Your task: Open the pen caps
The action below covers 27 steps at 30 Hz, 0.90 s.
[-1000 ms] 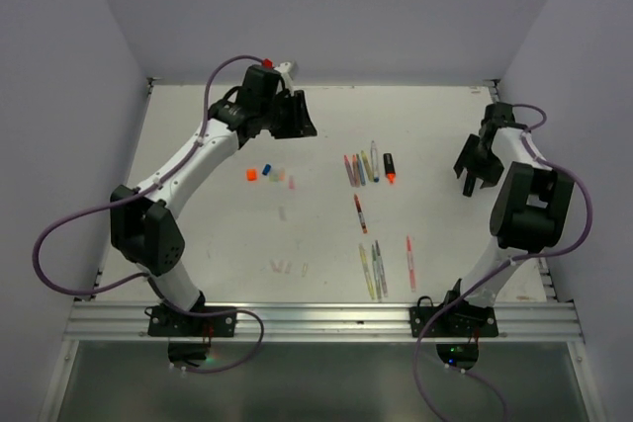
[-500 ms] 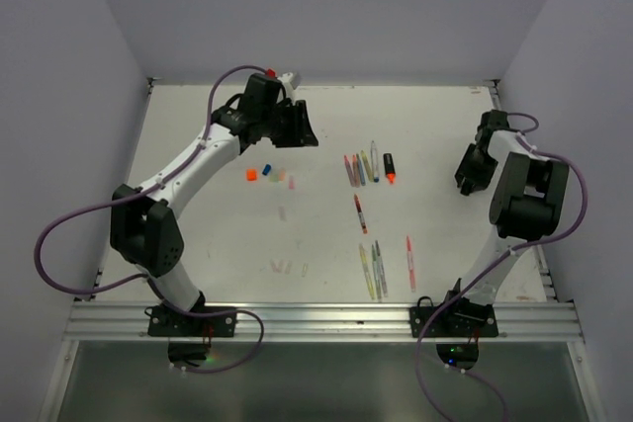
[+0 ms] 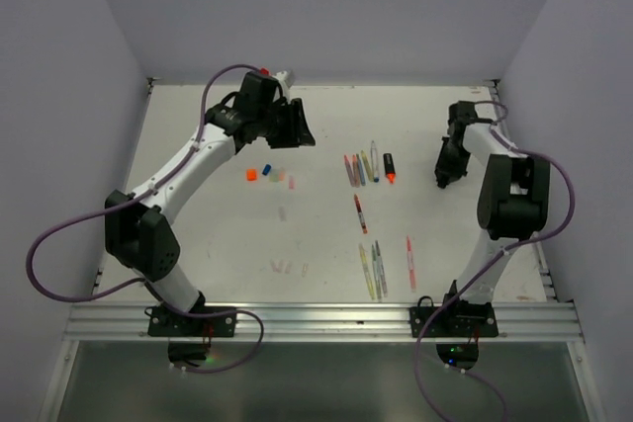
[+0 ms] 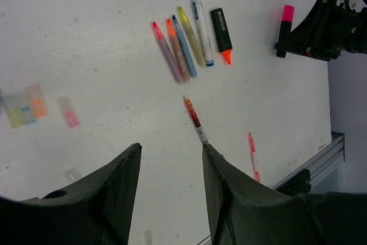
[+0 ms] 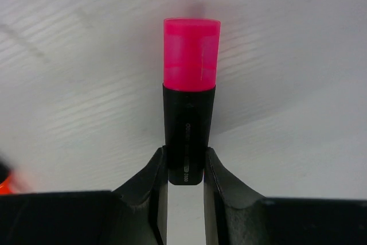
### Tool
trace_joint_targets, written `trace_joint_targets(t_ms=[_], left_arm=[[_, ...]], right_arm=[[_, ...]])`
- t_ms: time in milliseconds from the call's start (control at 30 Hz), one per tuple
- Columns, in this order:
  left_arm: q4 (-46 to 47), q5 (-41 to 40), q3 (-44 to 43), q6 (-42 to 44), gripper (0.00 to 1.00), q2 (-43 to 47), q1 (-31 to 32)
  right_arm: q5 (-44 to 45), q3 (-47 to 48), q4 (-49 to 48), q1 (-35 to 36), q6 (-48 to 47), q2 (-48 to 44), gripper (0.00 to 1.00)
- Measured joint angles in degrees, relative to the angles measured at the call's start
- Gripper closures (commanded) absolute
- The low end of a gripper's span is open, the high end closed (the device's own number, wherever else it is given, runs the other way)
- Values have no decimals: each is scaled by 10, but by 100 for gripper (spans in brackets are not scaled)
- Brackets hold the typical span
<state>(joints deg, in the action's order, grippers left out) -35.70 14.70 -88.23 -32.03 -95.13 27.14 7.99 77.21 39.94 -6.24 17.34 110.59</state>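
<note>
Having closed in the last second, the right gripper [image 5: 184, 162] is clamped on the matte black barrel of a stubby highlighter [image 5: 188, 124]. Its glossy, translucent pink cap [image 5: 191, 55] is left exposed, seemingly ready to be pulled. Farther off, the left gripper [image 4: 171, 162] is held parted and empty above the table [image 4: 86, 38].

Pink cap [image 5: 191, 54] on blk highlighter body [image 5: 188, 136], white table [image 5: 86, 84].

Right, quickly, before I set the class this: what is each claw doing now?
Left claw: open, holding nothing.
Right claw: closed on the pink-capped highlighter.
</note>
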Motion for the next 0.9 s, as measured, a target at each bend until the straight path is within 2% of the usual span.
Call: trace_joint_targets(t_ms=[167,467,667,900], left_arm=[[-25,1,-27,-20,48,0,-1],[-30,17,-35,-85,42,0,-2],[-21,26,-15,-124,35,1,0],[-30,18,-10,-152,33,1,16]], right_arm=[[-32,51,36,114,18,-52,100],[-173,71,32,343,21,-197,100],[-212,45,31,387,30,-211,100],[-230,39,29,402,32,-211,100]])
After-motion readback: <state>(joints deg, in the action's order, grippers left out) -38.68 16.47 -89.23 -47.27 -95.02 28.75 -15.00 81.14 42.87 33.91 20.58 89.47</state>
